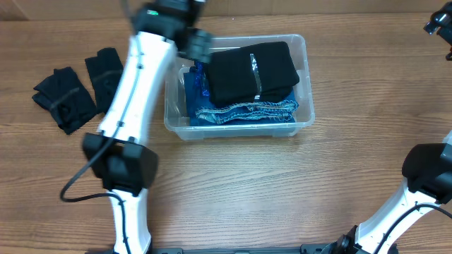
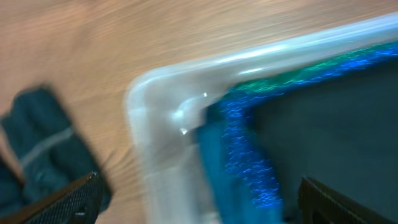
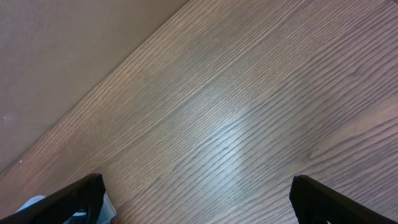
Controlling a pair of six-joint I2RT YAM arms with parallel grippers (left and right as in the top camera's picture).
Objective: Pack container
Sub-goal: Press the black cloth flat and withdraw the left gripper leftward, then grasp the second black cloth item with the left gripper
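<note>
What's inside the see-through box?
A folded black cloth lies on top of blue denim in the container. Some bright blue material shows along the left side. Whatever lies beneath the denim is covered, and the left arm hides the back-left corner.

a wooden table point(image 1: 282, 190) fills nearly all of the overhead view, mid-brown with fine grain running along its length. in the right wrist view the same grain crosses on a slant, and a soft pale sheen point(image 3: 233, 140) of light lies on it. beyond the table's edge stands a plain, matte beige wall point(image 3: 62, 50).
</note>
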